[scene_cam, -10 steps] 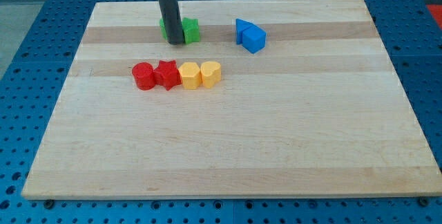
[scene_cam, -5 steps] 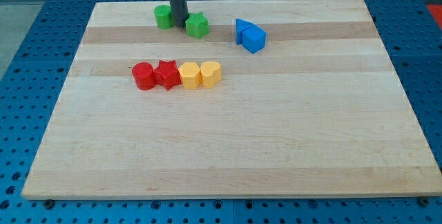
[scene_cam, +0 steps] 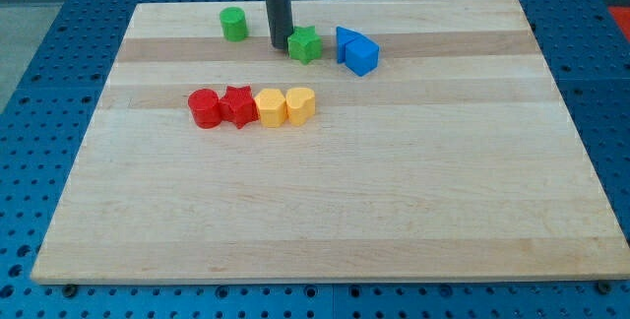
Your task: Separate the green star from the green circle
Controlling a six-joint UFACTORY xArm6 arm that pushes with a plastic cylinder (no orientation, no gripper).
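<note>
Light wood tabletop [scene_cam: 325, 201], pale plank bands running left-right, sitting on a blue perforated base [scene_cam: 30, 53] that shows on every side. Little else of the room visible.

Rod [scene_cam: 277, 4] enters from the view's top; its upper part is cut off by the frame edge. No hand on this rig, so no open/closed state to tell. My tip [scene_cam: 281, 46] is on the tabletop just left of the green star [scene_cam: 304, 44], touching or nearly touching; can't tell which.

Green star is near the view's top, between my tip and the blue blocks. No long axis to call on it; which way its points face is too small to resolve. Green circle [scene_cam: 233, 24] sits well apart, up-left of the tip, upright.

Two blue blocks [scene_cam: 356, 50] just right of the star, touching each other; exact shapes are hard to make out.

Mid-left row, all touching: red circle [scene_cam: 204, 108], red star [scene_cam: 237, 106], yellow block [scene_cam: 270, 107], yellow block [scene_cam: 300, 105].
</note>
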